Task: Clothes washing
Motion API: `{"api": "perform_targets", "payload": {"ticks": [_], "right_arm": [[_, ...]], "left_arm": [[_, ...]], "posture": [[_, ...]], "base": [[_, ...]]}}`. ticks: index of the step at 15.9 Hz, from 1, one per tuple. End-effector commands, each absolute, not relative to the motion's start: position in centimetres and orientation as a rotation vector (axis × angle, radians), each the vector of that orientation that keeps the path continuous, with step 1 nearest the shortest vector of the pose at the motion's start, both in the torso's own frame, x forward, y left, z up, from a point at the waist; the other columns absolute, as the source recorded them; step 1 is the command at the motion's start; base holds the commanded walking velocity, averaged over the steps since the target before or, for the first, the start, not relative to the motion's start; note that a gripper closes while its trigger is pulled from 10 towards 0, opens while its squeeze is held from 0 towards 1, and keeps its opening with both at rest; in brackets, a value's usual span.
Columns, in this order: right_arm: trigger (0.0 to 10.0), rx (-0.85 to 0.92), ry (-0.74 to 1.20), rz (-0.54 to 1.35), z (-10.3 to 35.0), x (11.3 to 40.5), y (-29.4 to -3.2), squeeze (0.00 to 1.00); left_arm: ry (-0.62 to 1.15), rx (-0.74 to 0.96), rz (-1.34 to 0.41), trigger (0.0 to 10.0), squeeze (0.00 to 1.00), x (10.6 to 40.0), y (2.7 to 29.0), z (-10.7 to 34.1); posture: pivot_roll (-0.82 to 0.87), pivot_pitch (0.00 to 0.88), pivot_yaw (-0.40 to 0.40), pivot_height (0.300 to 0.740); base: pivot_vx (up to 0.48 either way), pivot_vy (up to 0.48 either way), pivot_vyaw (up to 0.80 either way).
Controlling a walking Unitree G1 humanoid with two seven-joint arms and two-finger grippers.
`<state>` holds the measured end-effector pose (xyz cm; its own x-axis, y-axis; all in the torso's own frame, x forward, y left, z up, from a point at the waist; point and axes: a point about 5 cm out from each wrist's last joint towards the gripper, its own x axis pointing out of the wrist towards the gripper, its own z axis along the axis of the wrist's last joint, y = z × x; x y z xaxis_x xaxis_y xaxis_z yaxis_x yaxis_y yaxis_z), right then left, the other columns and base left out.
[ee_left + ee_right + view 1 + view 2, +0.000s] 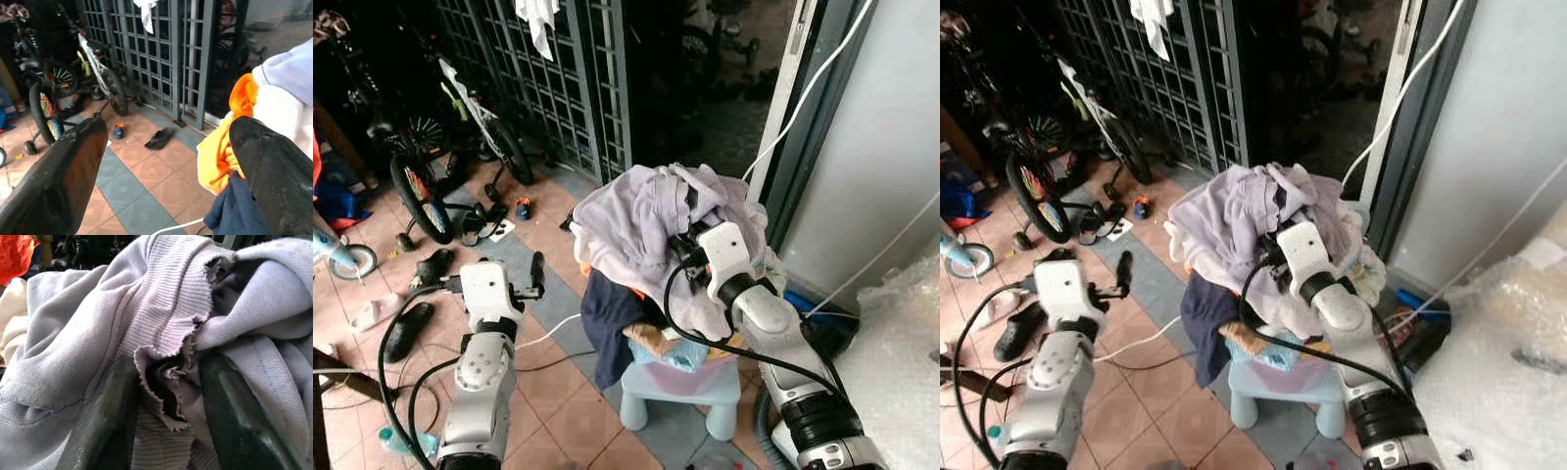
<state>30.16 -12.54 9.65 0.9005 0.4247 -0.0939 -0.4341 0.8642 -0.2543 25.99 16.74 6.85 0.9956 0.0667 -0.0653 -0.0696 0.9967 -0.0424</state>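
A heap of clothes sits on a light blue plastic stool [677,390]. On top lies a pale lilac ribbed garment [625,220]; a navy garment [605,325] hangs off the front, and an orange cloth [219,147] shows at the side. My right gripper [168,391] is pushed into the top of the heap [682,245], its fingers [105,416] apart on either side of a bunched fold of the lilac garment. My left gripper [166,166] is held open above the tiled floor to the left of the heap [492,277], touching nothing.
A metal grille gate [558,78] stands behind, with bicycles [480,117] at the far left. Sandals [406,328] and a small shoe [523,207] lie on the floor. A white wall and bubble wrap [893,362] close in the right side. Cables cross the tiles.
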Motion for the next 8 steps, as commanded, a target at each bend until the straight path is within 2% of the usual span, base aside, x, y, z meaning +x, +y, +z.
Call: {"api": "perform_targets", "payload": {"ticks": [1,8], "right_arm": [[0.0,-0.275,0.083,0.498,8.8,30.0,-11.5,0.0],[0.0,-0.276,0.175,0.493,7.4,29.6,-11.5,0.0]], "left_arm": [[0.071,-0.029,0.075,10.0,0.0,26.1,17.2,6.8],[0.089,-0.029,0.084,10.0,0.0,25.9,17.0,6.5]], "posture": [[-0.05,0.0,0.108,0.74],[-0.06,0.0,0.098,0.74]], "base": [[0.0,0.0,0.0],[0.0,0.0,0.0]]}}
